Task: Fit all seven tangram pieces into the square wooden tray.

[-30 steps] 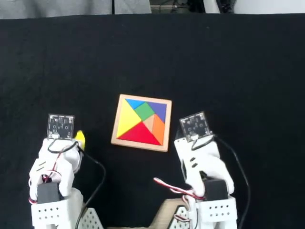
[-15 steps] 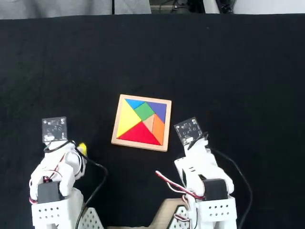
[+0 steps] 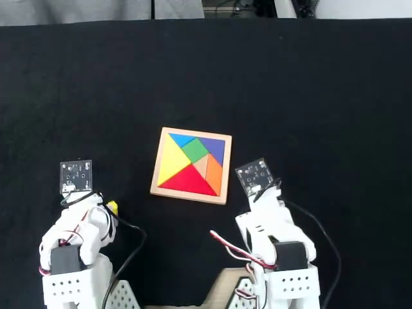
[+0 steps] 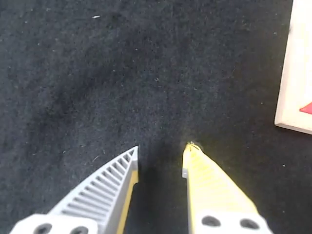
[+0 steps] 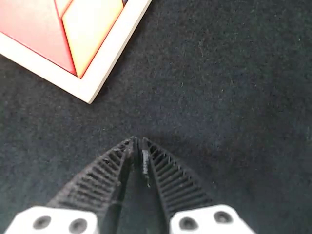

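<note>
high view showed the square wooden tray [image 3: 188, 196] at the table's [image 3: 322, 96] middle, all seven tangram pieces [image 3: 190, 168] seated inside; left gripper [image 4: 161, 148] stood slightly apart, empty; right gripper [image 5: 138, 141], nearer the tray, was pressed together.

Pale smooth wooden tray [image 3: 188, 194] on matt black cloth [image 3: 322, 96] (faintly fuzzy)

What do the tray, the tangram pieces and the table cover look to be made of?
The tray looks like pale, matte wood, going by its light rim. The tangram pieces are probably painted wood: flat solid colours; plastic cannot be ruled out. The table cover is black cloth, likely felt: fuzzy, with lint specks.
</note>
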Motion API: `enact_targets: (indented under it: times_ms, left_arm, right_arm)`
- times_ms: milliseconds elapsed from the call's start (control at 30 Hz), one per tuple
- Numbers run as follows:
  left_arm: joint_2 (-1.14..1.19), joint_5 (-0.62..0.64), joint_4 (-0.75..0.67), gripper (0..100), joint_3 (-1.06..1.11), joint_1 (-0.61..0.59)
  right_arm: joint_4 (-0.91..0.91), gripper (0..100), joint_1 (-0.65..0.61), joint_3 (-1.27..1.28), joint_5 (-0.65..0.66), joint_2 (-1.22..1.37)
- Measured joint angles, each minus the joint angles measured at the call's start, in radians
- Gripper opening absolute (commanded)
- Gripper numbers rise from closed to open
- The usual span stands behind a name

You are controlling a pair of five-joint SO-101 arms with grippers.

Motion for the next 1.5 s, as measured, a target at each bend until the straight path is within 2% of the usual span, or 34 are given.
enact_targets:
  times_ms: [267, 1500]
  left_arm:
    - [0.0, 0.0, 0.0, 16, 0.0, 0.0]
    - [0.0, 0.0, 0.0, 16, 0.0, 0.0]
  right_arm:
    - [0.0, 1.1, 0.035, 0.0, 0.0, 0.0]
    - [0.0, 1.1, 0.035, 0.0, 0.0, 0.0]
